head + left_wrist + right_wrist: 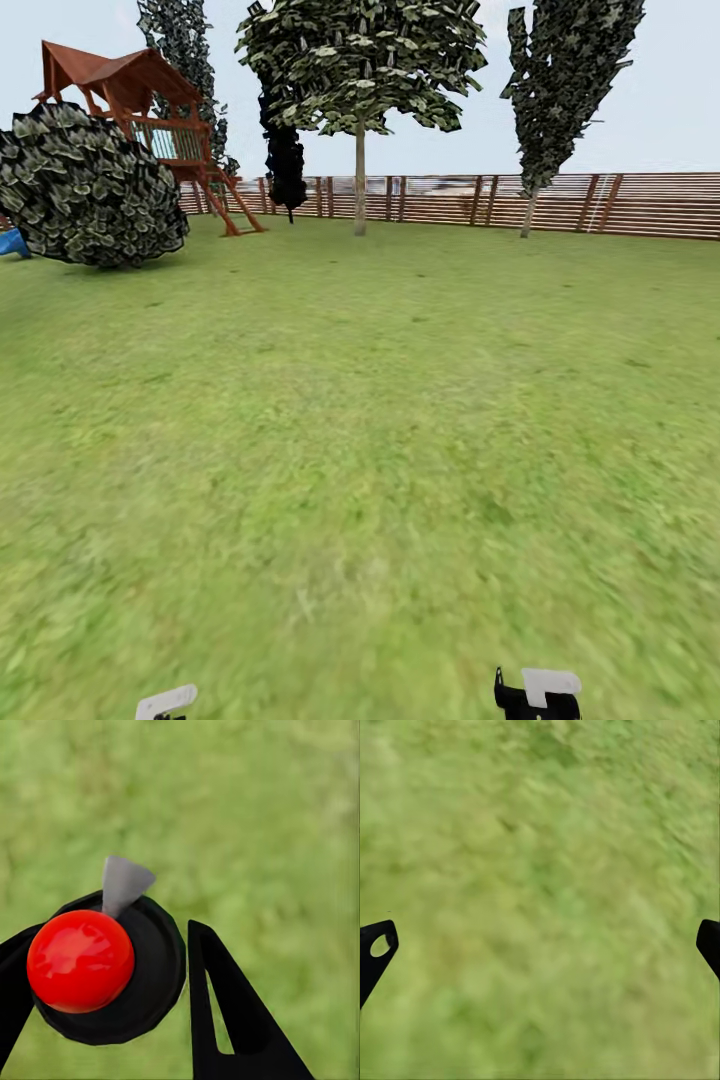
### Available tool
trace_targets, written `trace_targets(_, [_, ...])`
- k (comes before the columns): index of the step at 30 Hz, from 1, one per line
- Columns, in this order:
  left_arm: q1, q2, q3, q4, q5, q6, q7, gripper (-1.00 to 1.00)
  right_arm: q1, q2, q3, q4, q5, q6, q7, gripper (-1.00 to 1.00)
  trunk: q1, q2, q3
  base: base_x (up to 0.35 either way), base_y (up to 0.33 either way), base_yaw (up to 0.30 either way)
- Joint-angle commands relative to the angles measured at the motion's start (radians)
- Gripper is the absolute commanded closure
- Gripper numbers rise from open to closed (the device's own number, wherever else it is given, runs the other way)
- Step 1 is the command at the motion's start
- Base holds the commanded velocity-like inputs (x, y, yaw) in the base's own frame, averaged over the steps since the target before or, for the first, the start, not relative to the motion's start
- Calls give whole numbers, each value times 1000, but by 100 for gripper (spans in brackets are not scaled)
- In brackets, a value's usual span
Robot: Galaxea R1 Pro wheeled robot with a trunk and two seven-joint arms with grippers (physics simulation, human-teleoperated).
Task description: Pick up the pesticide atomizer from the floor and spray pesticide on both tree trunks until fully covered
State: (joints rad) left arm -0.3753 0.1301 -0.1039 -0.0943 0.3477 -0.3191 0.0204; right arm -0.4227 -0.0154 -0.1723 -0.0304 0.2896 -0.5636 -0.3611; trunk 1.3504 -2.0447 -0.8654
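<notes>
Your left end effector (112,975) is closed around the pesticide atomizer (109,967); in the left wrist view its dark fingers (240,1020) flank the black round body, with the red ball on top and a grey nozzle jutting out over the grass; so the pickup is done. Your right end effector (540,952) is spread wide and holds nothing, only blurred lawn (360,450) between its tips. Further out, the head view shows open garden; a tree (360,60) with a pale bare trunk (360,180) stands well ahead near the wooden fence (560,205), a second tree (565,80) to its right, a play tower (140,110) and a round bush (90,190) at the left. You appear to be in transit; next, drive toward the nearer trunk, raise the nozzle and aim it squarely before spraying.
</notes>
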Motion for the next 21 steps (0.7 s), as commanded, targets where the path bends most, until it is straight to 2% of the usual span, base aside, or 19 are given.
trace_targets(1, [-1,0,-9,0,7,-3,3,100,-1,0,-7,1,11,-2,-4,-100,0,0,-1,336,0,0])
trace_targets(21, [-1,0,-8,0,7,-3,3,100,-1,0,-7,1,10,-2,-4,-100,0,0,-1,336,0,0])
